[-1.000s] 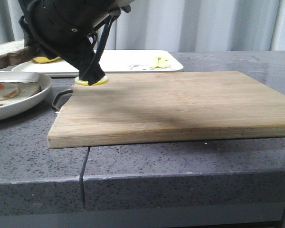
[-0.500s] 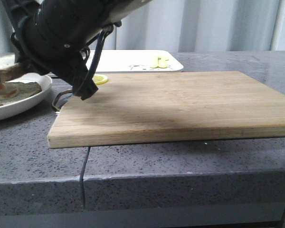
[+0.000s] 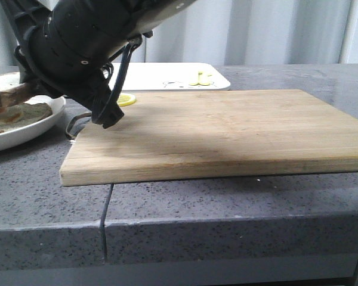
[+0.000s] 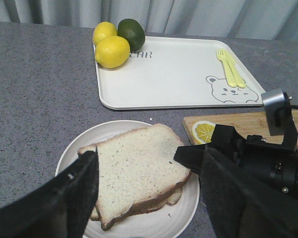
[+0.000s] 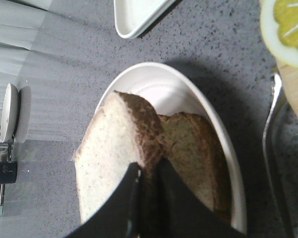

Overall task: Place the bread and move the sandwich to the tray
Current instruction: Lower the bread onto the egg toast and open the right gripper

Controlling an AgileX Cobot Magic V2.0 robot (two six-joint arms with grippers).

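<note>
Grey stone counter is holding everything. My right gripper [image 5: 148, 198] is pinching the bread [image 4: 139, 168] over the plate [image 4: 154, 225], so the sandwich is only getting its top now. My left gripper [image 4: 144, 198] is hanging wide apart. I am still needing to carry it to the tray [image 4: 164, 74].

The bread [image 4: 139, 166], a thick pale speckled slice with dark brown crust, lies tilted on the sandwich [image 5: 198, 158] over the round white plate [image 4: 154, 225]. The white tray [image 4: 174, 74] with bear print lies just beyond the plate.
</note>
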